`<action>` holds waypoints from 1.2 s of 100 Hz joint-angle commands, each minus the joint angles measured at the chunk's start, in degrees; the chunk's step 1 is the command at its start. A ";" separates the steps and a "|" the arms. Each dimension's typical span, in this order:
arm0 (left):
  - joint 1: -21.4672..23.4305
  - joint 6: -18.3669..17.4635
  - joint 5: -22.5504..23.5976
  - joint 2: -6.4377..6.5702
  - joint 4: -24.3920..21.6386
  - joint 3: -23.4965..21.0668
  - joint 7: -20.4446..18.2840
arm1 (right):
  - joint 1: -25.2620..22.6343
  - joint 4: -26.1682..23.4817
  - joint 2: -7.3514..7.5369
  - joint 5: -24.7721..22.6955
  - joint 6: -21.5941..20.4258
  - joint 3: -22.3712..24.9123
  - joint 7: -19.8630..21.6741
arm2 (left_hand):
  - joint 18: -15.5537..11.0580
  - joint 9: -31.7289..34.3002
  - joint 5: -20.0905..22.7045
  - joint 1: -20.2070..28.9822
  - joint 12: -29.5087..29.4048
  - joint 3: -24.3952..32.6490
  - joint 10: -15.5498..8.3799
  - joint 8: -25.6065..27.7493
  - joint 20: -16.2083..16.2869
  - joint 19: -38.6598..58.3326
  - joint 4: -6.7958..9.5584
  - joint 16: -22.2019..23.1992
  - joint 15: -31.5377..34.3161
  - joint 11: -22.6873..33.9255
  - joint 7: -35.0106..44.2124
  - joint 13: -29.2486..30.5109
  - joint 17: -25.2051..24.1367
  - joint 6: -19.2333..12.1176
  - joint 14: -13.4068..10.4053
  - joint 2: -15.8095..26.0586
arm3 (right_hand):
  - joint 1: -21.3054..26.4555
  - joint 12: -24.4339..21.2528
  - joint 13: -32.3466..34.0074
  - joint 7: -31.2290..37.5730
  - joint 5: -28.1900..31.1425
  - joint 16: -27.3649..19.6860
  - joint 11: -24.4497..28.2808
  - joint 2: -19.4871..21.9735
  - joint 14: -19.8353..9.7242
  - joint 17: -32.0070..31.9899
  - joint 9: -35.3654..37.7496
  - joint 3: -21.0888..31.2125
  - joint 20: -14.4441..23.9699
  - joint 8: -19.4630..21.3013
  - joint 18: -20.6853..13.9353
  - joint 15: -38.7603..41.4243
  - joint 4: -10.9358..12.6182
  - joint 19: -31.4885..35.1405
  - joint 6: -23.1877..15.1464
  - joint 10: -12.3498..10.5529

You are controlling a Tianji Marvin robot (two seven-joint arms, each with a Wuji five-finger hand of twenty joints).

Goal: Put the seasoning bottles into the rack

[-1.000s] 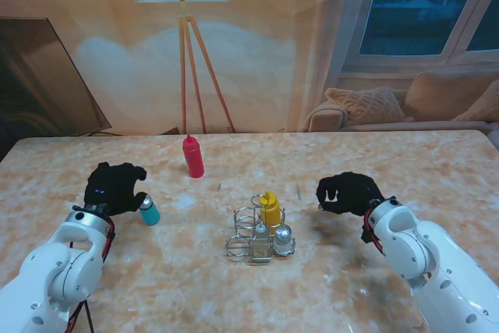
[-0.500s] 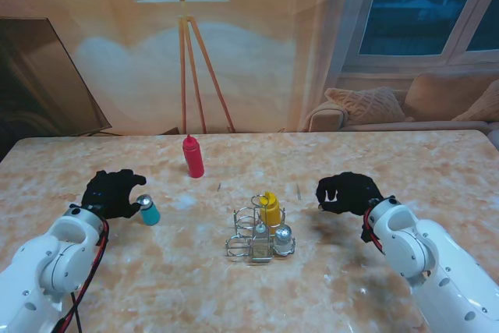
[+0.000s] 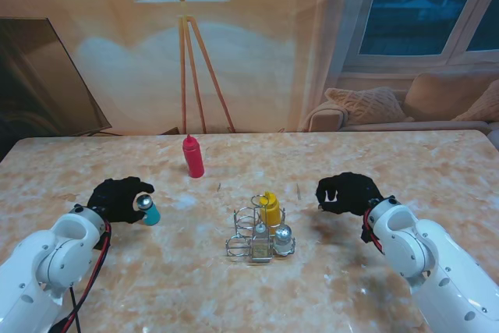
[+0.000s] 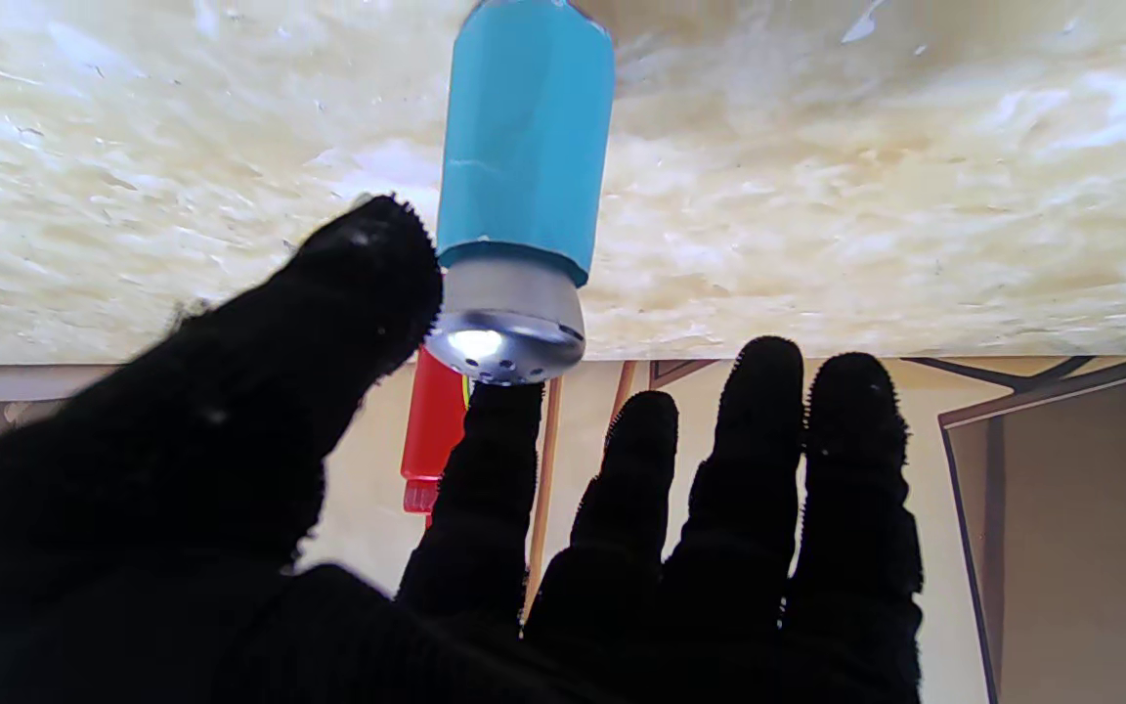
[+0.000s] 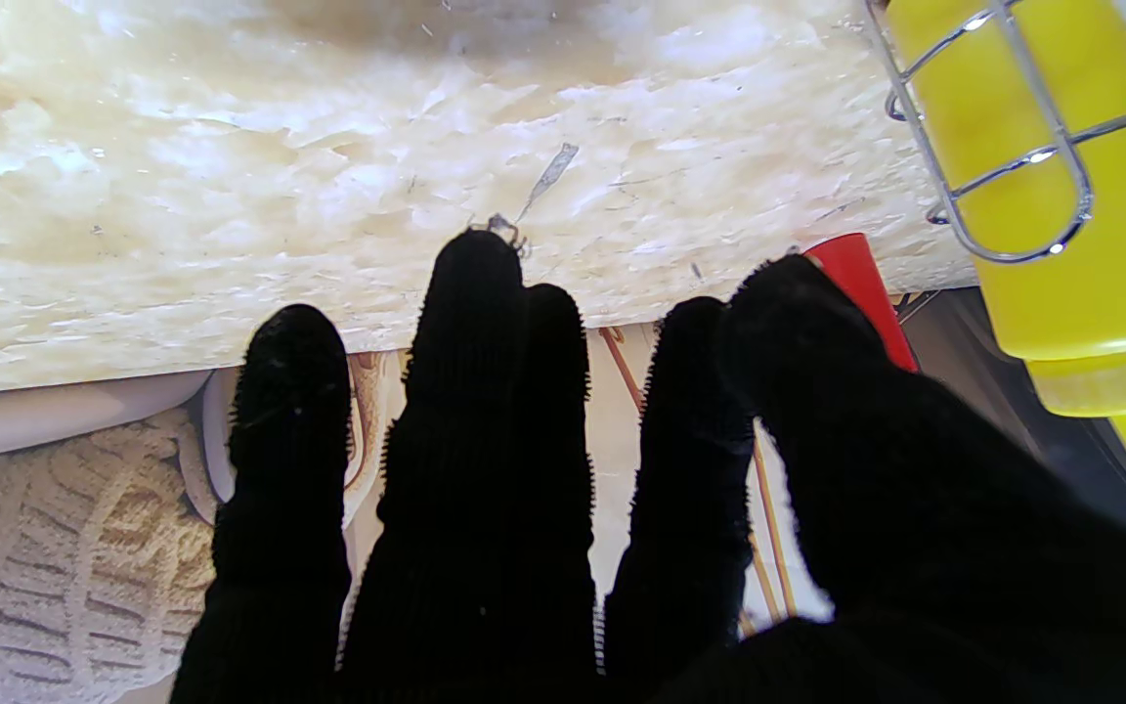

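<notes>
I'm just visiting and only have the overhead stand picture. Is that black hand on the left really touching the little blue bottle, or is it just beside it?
Observer: It is just beside it. In the left wrist view the left hand's thumb is beside the silver cap of the blue bottle, and the index fingertip is beyond the cap with a gap.
Operator: Are all the fingers wrapped around it?
Observer: No. The other three fingers are stretched out, clear of the bottle.
Operator: And the other hand?
Observer: The right wrist view shows the right hand's fingers extended and holding nothing.
</notes>
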 commanded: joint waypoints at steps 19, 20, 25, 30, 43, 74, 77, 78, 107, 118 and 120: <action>-1.02 -0.51 0.01 0.09 0.54 1.16 -1.50 | -0.43 -0.24 -0.21 -0.02 0.22 -0.15 0.92 | 0.96 -0.76 1.66 1.92 1.88 1.38 -1.57 1.84 6.02 4.07 1.50 4.45 3.36 0.83 5.00 4.24 2.31 -3.45 -1.25 -1.37 | 0.91 1.38 0.72 0.67 0.48 0.70 0.03 -0.96 -0.99 -0.38 1.66 0.86 -0.15 -0.33 0.01 0.79 -0.46 0.09 -1.55 -1.17; -1.04 -0.52 0.00 0.09 0.54 1.19 -1.54 | -0.42 -0.24 -0.21 -0.03 0.22 -0.16 0.92 | 0.74 -0.65 1.72 2.03 2.16 1.45 -1.58 2.24 6.37 4.34 1.49 5.03 3.84 1.04 5.62 4.37 2.47 -3.54 -1.30 -1.44 | 0.92 1.38 0.73 0.66 0.48 0.70 0.03 -0.96 -0.99 -0.37 1.66 0.86 -0.15 -0.33 0.02 0.80 -0.46 0.09 -1.56 -1.14; -1.14 -0.57 -0.04 0.11 0.55 1.32 -1.71 | -0.39 -0.22 -0.22 0.02 0.24 -0.18 0.95 | -0.15 -0.19 2.53 2.71 2.99 1.54 -1.86 3.57 7.44 5.20 1.45 6.75 5.07 1.58 7.77 5.40 3.48 -4.06 -1.89 -1.40 | 0.87 1.39 0.73 0.71 0.53 0.70 0.05 -0.89 -0.97 -0.36 1.67 0.82 -0.15 -0.30 0.08 0.80 -0.47 0.10 -1.46 -1.23; -1.26 -0.55 0.18 0.12 0.64 1.53 -1.59 | -0.37 -0.20 -0.23 0.09 0.29 -0.21 0.96 | -0.83 0.53 3.48 3.56 3.79 1.61 -2.44 4.82 8.30 6.18 1.48 8.24 6.36 2.32 10.01 6.74 4.47 -4.63 -2.95 -1.39 | 0.92 1.40 0.77 0.68 0.51 0.71 0.06 -0.98 -1.00 -0.42 1.69 0.82 -0.15 -0.32 0.09 0.82 -0.46 0.08 -1.52 -1.21; -1.52 -0.46 0.56 0.21 0.77 1.91 -1.99 | -0.37 -0.22 -0.23 0.12 0.38 -0.21 0.98 | -2.85 2.33 4.83 6.31 5.63 1.28 -4.19 6.78 9.98 8.89 1.62 12.07 9.83 4.32 14.59 10.41 7.41 -5.30 -5.30 -0.96 | 0.89 1.39 0.75 0.70 0.52 0.72 0.05 -0.88 -0.90 -0.40 1.68 0.78 -0.12 -0.31 0.04 0.82 -0.45 0.12 -1.48 -1.23; -1.89 -0.46 0.50 0.13 1.27 2.37 -1.18 | -0.43 -0.37 -0.23 -0.06 0.58 -0.16 0.96 | -9.05 13.02 9.79 16.54 9.54 -5.34 -9.48 6.77 9.16 14.16 -4.08 21.22 13.01 13.95 27.95 22.55 17.74 -4.75 -12.08 -3.69 | 0.91 1.38 0.74 0.69 0.56 0.73 0.06 -0.90 -1.03 -0.36 1.61 0.70 -0.11 -0.30 0.06 0.85 -0.42 0.15 -1.51 -1.16; -1.89 -0.44 0.29 0.10 1.28 2.38 -1.09 | -0.43 -0.37 -0.22 -0.09 0.58 -0.16 0.97 | -9.50 13.67 9.90 17.69 9.70 -6.75 -9.43 6.13 8.87 14.07 -3.81 22.27 12.35 14.56 29.34 23.32 18.35 -4.87 -12.42 -3.50 | 0.93 1.39 0.73 0.69 0.56 0.72 0.08 -0.89 -1.02 -0.34 1.67 0.73 -0.11 -0.30 0.08 0.85 -0.41 0.16 -1.51 -1.14; -1.88 -0.42 0.24 0.09 1.27 2.39 -1.07 | -0.43 -0.37 -0.22 -0.08 0.59 -0.16 0.97 | -9.58 13.87 10.00 17.90 9.73 -6.93 -9.30 6.04 8.84 14.09 -3.75 22.43 12.27 14.68 29.59 23.51 18.50 -4.88 -12.52 -3.55 | 0.91 1.39 0.73 0.68 0.55 0.72 0.09 -0.89 -1.00 -0.30 1.68 0.72 -0.10 -0.31 0.11 0.84 -0.42 0.18 -1.54 -1.19; -1.76 -0.62 -0.01 -0.01 1.22 2.29 -0.23 | -0.37 -0.35 -0.22 -0.04 0.65 -0.17 1.04 | -11.96 24.10 13.37 21.16 18.39 -8.70 -8.09 2.59 8.79 15.01 -3.02 23.28 11.74 13.61 39.90 29.31 23.12 -6.39 -15.53 -3.52 | 1.01 1.39 0.78 0.70 0.56 0.71 0.10 -0.86 -1.02 -0.30 1.71 0.78 -0.12 -0.29 0.06 0.85 -0.42 0.17 -1.48 -1.15; -1.37 -1.26 0.07 0.10 0.45 1.91 -1.20 | -0.38 -0.36 -0.23 -0.02 0.74 -0.17 1.04 | -12.14 25.38 13.70 21.52 19.10 -8.51 -7.85 2.51 8.86 15.03 -2.89 23.26 11.94 13.59 40.54 29.80 23.60 -6.30 -16.03 -3.50 | 1.01 1.39 0.75 0.69 0.55 0.70 0.09 -0.89 -0.97 -0.35 1.68 0.77 -0.14 -0.30 0.02 0.83 -0.44 0.14 -1.48 -1.18; -1.24 -1.41 0.11 0.13 0.21 1.79 -1.47 | -0.38 -0.37 -0.23 -0.02 0.75 -0.17 1.05 | -12.16 25.54 13.74 21.56 19.26 -8.51 -7.89 2.51 8.86 14.98 -2.87 23.28 11.98 13.50 40.67 29.87 23.63 -6.30 -16.12 -3.47 | 1.04 1.39 0.75 0.69 0.54 0.70 0.11 -0.87 -1.00 -0.33 1.73 0.79 -0.14 -0.30 -0.04 0.83 -0.43 0.13 -1.52 -1.23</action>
